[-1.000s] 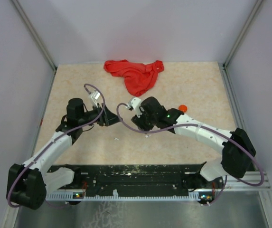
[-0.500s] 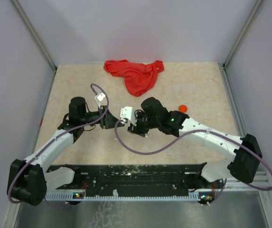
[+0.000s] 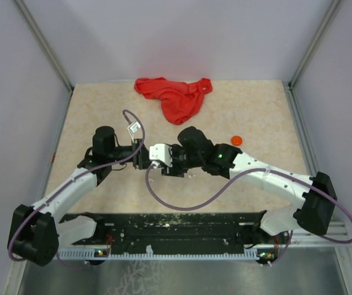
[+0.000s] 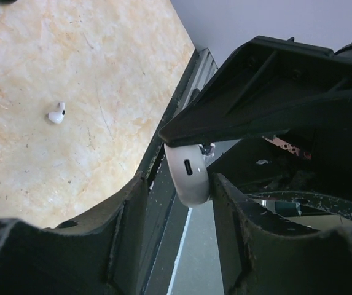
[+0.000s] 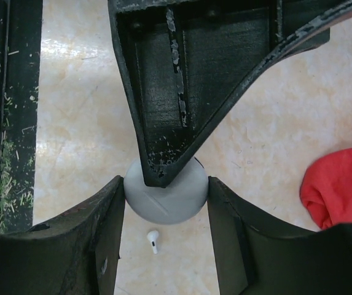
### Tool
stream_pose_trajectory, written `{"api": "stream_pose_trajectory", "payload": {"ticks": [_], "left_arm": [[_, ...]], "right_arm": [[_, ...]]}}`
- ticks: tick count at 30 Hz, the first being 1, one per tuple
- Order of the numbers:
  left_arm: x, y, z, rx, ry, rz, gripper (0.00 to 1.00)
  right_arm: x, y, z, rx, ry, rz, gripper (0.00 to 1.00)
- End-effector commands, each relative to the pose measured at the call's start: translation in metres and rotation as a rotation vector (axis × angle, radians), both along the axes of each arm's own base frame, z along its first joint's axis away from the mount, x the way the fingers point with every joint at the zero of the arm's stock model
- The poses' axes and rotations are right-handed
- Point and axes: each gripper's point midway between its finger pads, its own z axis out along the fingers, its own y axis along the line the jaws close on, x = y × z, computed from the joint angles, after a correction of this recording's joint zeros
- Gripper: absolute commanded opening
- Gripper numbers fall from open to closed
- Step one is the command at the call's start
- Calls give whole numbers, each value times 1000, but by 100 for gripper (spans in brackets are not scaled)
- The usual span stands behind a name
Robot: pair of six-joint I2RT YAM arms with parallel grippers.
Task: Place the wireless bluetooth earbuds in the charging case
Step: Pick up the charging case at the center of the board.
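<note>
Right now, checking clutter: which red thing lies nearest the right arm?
The small round orange-red piece, just beside it; the crumpled red cloth lies farther back.

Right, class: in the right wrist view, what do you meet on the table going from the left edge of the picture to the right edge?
black mounting rail → white earbud → red cloth
</note>
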Motion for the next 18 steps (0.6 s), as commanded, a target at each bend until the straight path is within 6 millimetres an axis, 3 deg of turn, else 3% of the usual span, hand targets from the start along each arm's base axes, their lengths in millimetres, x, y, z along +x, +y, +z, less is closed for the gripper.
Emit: {"api": "stream_pose_trajectory", "payload": {"ticks": [1, 11, 16, 18], "left_arm": [[2, -6, 17, -25, -53, -26, 50], [-3, -14, 15, -24, -40, -64, 21], [-3, -14, 16, -24, -53, -58, 2], [-1, -13, 14, -17, -61, -44, 1]], "right_arm": [[1, 16, 24, 40, -70, 41, 47], [2, 19, 18, 3, -95, 44, 47], [2, 17, 21, 17, -105, 39, 61], [3, 14, 22, 23, -117, 27, 69]]}}
